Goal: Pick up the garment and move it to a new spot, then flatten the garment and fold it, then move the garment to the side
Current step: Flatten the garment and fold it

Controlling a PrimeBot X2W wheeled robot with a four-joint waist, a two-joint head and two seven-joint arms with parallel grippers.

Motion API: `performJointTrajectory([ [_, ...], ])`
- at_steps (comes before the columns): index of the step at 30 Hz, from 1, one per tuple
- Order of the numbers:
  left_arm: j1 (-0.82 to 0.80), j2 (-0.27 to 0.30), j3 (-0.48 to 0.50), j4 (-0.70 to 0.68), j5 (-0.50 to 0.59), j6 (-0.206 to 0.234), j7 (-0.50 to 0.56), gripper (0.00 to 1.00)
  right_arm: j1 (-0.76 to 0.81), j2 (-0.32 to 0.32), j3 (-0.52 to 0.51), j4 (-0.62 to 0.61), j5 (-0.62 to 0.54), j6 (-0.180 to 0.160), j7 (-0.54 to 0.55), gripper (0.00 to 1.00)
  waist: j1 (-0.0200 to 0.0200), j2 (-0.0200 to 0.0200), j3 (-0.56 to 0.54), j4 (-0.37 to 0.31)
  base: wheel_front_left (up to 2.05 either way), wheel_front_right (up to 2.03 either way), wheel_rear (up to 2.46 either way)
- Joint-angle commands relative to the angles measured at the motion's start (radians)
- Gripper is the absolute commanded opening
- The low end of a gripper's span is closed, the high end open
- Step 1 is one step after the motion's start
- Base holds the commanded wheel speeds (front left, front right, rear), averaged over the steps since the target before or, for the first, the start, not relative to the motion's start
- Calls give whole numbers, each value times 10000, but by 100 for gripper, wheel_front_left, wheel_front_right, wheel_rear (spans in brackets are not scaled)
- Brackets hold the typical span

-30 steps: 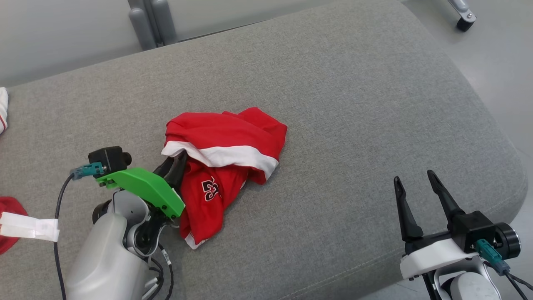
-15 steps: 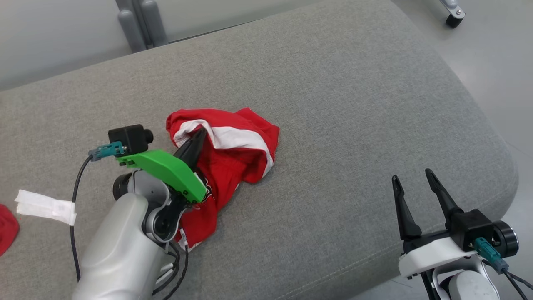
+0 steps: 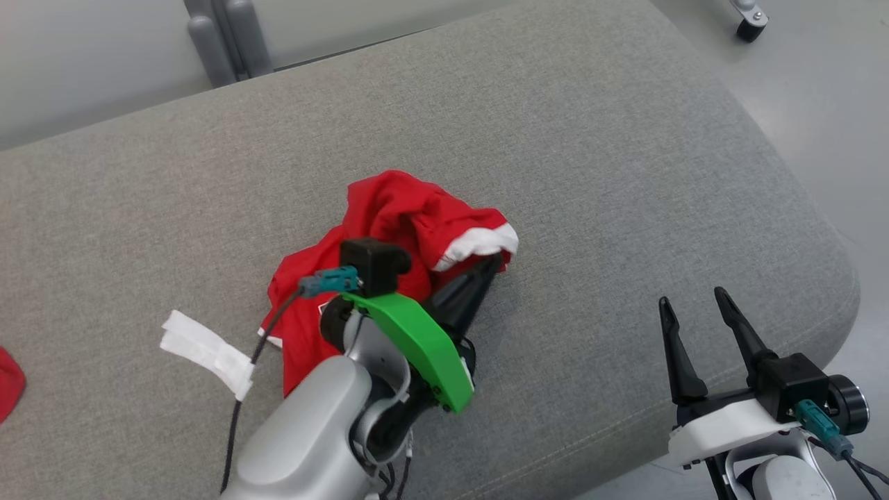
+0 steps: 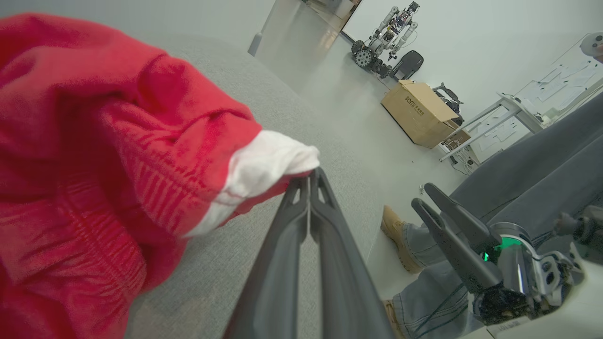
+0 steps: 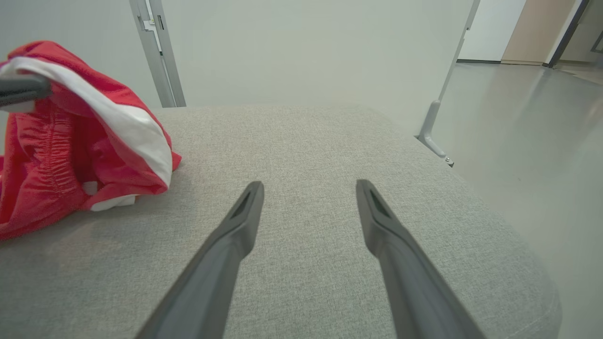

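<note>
Red shorts (image 3: 392, 212) sit bunched up on the grey cushion (image 3: 590, 139), their white edge (image 3: 479, 243) pinched tight in the left gripper (image 3: 492, 264) while the right gripper (image 3: 691, 298) waits wide open nearby, so I think only the moving has begun, with flattening, folding and putting aside to do.

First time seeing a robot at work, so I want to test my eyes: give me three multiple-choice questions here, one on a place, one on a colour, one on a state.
1. The garment lies on: A) grey cushion B) wooden table C) shelf
2. Its trim band is: A) blue B) white C) yellow
3. The right gripper is: A) shut on cloth B) open, empty C) shut, empty
Answers: 1A, grey fabric surrounds it; 2B, white strip sits in the left gripper; 3B, its fingers stand apart, nothing between.
</note>
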Motion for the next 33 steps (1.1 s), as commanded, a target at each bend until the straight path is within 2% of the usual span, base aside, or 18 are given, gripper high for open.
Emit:
performJointTrajectory([
  [1, 183, 8, -145, -58, 78, -28, 36, 0, 22, -11, -1, -12, 70, -8, -30, 100, 0, 0, 49, 29, 0, 0, 0],
  [5, 516, -183, -900, 240, 315, -17, 100, 0, -118, -15, 31, 0, 86, -8, -31, 100, 0, 0, 195, 58, 0, 0, 0],
  [10, 331, -324, -1454, 1606, 851, 186, -134, 0, -280, -15, 137, 42, 133, -8, -30, 100, 0, 0, 314, 3, 0, 0, 0],
  [11, 276, -345, -1508, 1845, 959, 251, -262, 5, -300, -15, 154, 52, 141, -8, -31, 100, 0, 0, 321, -18, 0, 0, 0],
  [12, 278, -374, -1564, 2022, 1009, 277, -378, 38, -302, -15, 146, 57, 151, -8, -30, 100, 0, 0, 320, -38, 0, 0, 0],
  [13, 359, -404, -1604, 2114, 970, 270, -464, 82, -278, -16, 125, 56, 165, -8, -30, 100, 0, 0, 311, -50, 0, 0, 0],
  [14, 491, -420, -1639, 2132, 832, 235, -496, 100, -224, -13, 111, 52, 161, -7, -30, 100, 0, 0, 295, -57, 0, 0, 0],
  [18, 1061, -417, -1879, 1324, 254, 90, -332, 100, -44, -13, 79, 71, 140, -8, -29, 100, 0, 0, 203, -77, 0, 0, 0],
  [21, 1595, 81, -1798, 96, -175, 72, -188, 100, 53, -15, 60, 78, 110, -8, -29, 100, 0, 0, 125, -90, 0, 0, 0],
  [22, 1780, 293, -1671, -368, -250, 190, -196, 100, 58, -15, 29, 64, 104, -8, -29, 100, 0, 0, 102, -79, 0, 0, 0],
  [25, 2134, 1055, -1126, -1504, -195, 946, -319, 100, 114, -13, -56, 16, 47, -8, -31, 100, 0, 0, 41, 29, 0, 0, 0],
  [28, 2202, 1734, -685, -1848, 282, 1847, -514, 100, 135, -12, -10, 3, -13, -8, -31, 100, 0, 0, 20, 130, 0, 0, 0],
  [33, 2014, 1973, -429, -1469, 427, 2522, -358, 100, -41, -13, 61, 40, -61, -8, -31, 100, 0, 0, -13, 206, 0, 0, 0],
])
